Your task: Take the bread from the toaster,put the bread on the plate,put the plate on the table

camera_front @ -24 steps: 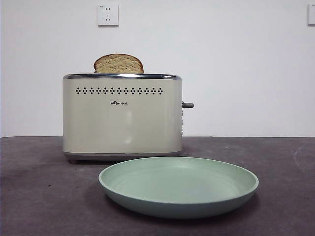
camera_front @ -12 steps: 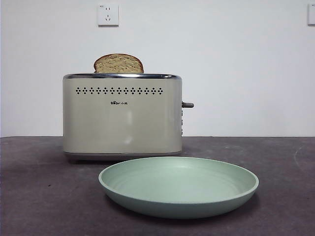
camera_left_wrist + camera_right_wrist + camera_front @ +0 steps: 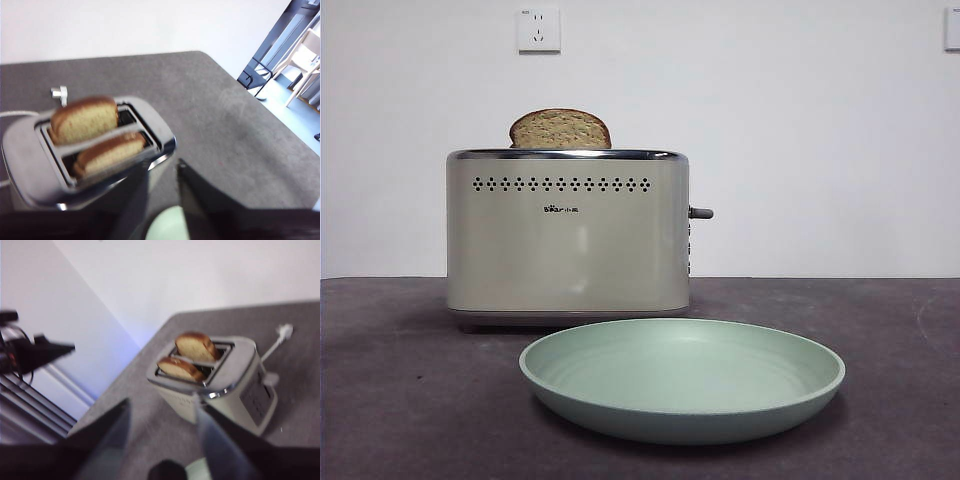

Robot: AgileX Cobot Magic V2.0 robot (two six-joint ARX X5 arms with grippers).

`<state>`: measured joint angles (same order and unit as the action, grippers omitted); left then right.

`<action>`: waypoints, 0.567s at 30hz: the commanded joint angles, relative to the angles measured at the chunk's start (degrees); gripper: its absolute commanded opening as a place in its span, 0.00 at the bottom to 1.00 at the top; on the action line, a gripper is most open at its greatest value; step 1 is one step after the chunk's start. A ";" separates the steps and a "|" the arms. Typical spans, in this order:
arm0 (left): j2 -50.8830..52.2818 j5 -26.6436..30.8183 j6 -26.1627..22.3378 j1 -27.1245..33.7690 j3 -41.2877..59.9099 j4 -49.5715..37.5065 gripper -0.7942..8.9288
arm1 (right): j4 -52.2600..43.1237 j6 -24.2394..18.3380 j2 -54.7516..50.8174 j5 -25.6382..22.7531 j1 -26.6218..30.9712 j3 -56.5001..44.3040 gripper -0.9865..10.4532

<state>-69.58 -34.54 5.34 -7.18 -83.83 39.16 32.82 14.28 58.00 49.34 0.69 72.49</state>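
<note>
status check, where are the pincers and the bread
Left pincer and right pincer open, both above the toaster. Bread in its slot, untouched. Plate bare on the table.

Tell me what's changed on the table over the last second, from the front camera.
Nothing has visibly changed. The bread still stands in the toaster, the plate still lies empty on the table in front of it, and neither arm has come into the front view. Nothing has been gripped or released.
</note>
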 commanded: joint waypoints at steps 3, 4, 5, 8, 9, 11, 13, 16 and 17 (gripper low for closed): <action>-8.39 -0.15 -5.92 -0.42 -8.31 1.57 0.57 | 2.34 -2.43 2.01 0.04 -1.86 0.11 0.42; -9.97 -0.15 -7.02 -0.55 -10.16 2.47 0.57 | 2.36 -2.40 2.25 0.04 -2.12 0.11 0.42; -11.80 -0.13 -8.72 -0.81 -12.37 3.91 0.57 | 2.36 -2.40 2.45 0.02 -2.38 0.11 0.42; -17.03 -0.04 -14.73 -2.03 -18.51 8.79 0.56 | 2.25 -2.43 2.91 -0.22 -3.08 0.11 0.42; -18.56 0.00 -16.61 -2.51 -20.04 9.86 0.56 | 2.21 -2.38 3.08 -0.20 -3.30 0.11 0.42; -21.27 0.74 -20.24 -3.48 -22.49 11.23 0.56 | 2.21 -2.36 3.34 -0.22 -3.74 0.11 0.42; -23.76 4.94 -22.86 -4.70 -24.26 12.04 0.56 | 2.23 -2.34 3.52 -0.22 -3.93 0.11 0.42; -26.56 10.69 -27.43 -7.06 -24.39 12.28 0.56 | 2.27 -2.29 3.52 -0.42 -3.96 0.11 0.42; -27.47 12.72 -29.35 -7.85 -24.39 13.05 0.56 | 2.29 -2.32 3.52 -0.46 -3.96 0.11 0.42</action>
<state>-96.12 -23.16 -18.98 -14.35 -108.42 51.81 35.48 12.58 61.54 48.93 -3.09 72.49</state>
